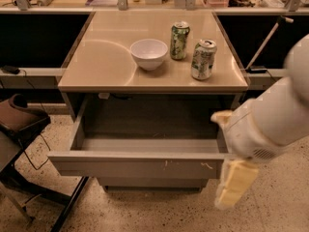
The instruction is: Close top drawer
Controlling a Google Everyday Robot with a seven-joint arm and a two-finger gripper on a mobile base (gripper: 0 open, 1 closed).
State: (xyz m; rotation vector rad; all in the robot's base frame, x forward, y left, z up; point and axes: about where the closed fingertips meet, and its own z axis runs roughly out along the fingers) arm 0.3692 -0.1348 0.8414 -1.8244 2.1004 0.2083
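The top drawer (140, 164) is pulled wide open under the tan tabletop. Its grey front panel has small pale scratch marks at centre and right, and its inside looks empty. My gripper (234, 182) is pale yellow on a bulky white arm (270, 122). It hangs in front of the drawer's front right corner, pointing down, overlapping the front panel's right end. The arm hides the drawer's right side wall.
On the tabletop (96, 66) stand a white bowl (148, 53) and two green cans (179, 40) (203, 58). A brown chair (19, 122) with black legs is at the left. A plainer grey drawer front (149, 182) sits below. A pale stick (264, 43) leans at the right.
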